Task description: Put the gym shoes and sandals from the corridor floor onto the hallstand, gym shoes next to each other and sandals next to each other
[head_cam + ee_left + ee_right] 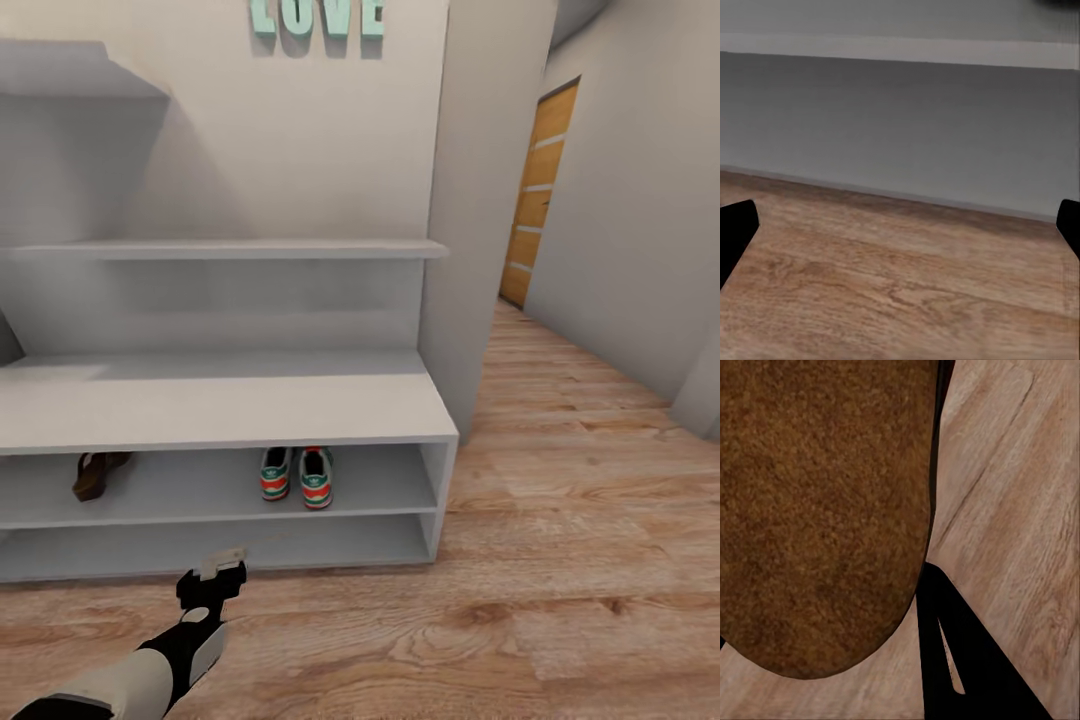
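Note:
The two gym shoes [298,475] stand side by side, heels outward, on the upper low shelf of the hallstand [220,405]. One dark-brown sandal [97,474] lies at the left of that same shelf. My left gripper [222,565] hovers low over the corridor floor [560,560] in front of the bottom shelf. Its fingers are spread wide with nothing between them [900,225]. The right wrist view has the brown sole of a sandal [817,510] pressed close against the camera, with my right gripper [832,607] shut on it and one black finger [967,675] beside it.
A grey wall column [490,200] rises right of the hallstand. The corridor runs on past it to a wooden door [540,190]. Wall shelves [230,248] hang above the bench top. Open plank floor lies to the right.

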Controlling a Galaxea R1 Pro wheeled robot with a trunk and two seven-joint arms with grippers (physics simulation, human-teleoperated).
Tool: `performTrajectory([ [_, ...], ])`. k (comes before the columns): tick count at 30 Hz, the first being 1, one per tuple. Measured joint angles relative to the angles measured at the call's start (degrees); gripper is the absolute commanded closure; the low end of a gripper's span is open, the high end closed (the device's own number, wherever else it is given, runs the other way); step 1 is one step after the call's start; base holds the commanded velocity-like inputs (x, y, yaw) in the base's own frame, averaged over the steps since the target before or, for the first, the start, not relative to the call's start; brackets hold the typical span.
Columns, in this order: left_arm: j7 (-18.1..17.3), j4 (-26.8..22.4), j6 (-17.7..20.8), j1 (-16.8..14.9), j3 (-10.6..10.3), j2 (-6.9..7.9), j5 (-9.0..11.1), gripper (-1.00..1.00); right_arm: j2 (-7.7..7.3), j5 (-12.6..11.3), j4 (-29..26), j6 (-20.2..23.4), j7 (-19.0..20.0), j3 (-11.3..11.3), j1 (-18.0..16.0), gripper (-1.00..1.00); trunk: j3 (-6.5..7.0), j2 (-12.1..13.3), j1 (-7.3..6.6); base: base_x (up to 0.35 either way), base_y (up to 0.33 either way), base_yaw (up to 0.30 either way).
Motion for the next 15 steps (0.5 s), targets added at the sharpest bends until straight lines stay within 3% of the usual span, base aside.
performTrajectory([
  [15, -0.1, 0.0, 0.1, 0.0, 0.0, -0.01, -0.1, -1.00, 0.04, 0.0, 0.1, 0.0, -0.1, 0.0, 0.0, 1.00, 0.00, 0.0, 0.00, -0.107, 0.297, 0.000],
])
